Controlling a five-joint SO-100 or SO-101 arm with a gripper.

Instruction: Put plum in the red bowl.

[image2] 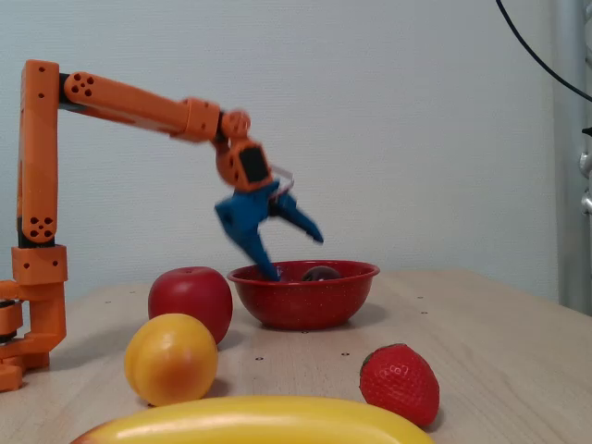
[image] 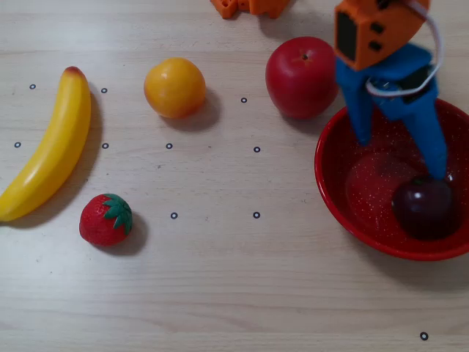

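Observation:
The dark purple plum (image: 423, 207) lies inside the red bowl (image: 331, 176) at the right of the overhead view, toward the bowl's lower right. It is free of the fingers. My blue gripper (image: 401, 155) hangs open just above the bowl, with one fingertip over the bowl's left inner wall and the other close above the plum. In the fixed view the gripper (image2: 295, 256) spreads wide over the bowl (image2: 305, 303), and only the plum's top (image2: 321, 273) shows above the rim.
A red apple (image: 303, 77) sits right beside the bowl's upper left rim, under the arm. An orange (image: 174, 87), a banana (image: 47, 154) and a strawberry (image: 107, 219) lie to the left. The orange arm base (image2: 32, 259) stands at the fixed view's left.

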